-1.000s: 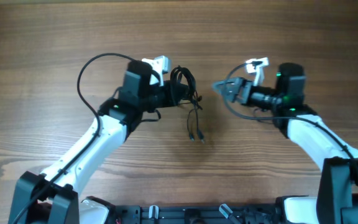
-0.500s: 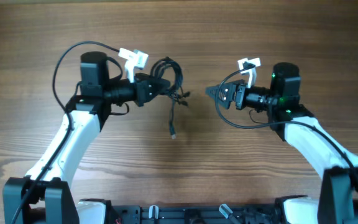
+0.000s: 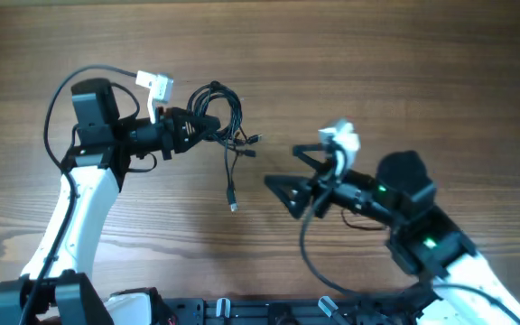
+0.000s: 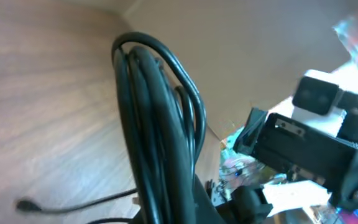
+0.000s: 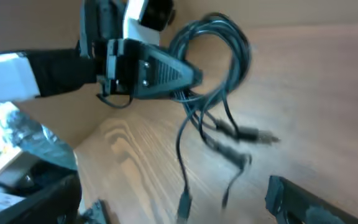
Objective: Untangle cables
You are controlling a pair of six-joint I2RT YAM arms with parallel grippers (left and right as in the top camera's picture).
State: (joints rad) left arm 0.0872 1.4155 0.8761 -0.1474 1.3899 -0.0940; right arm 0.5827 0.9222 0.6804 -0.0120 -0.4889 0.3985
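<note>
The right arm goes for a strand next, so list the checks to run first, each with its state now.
1. Grip: left hand shut on the cables: ok.
2. Readiness: right hand open, holding nothing: ok.
3. Clearance: right hand apart from the cables: ok.
4. Target: a loose plug end trails free below the bundle: ok.
5. Separation: not ok, the strands form one coiled bundle.
6. Knot inside the left hand's grip: cannot tell.

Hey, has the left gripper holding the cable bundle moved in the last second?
Yes. Against the table and its wood grain in the overhead view, the left gripper has shifted left, carrying the cable bundle with it.
</note>
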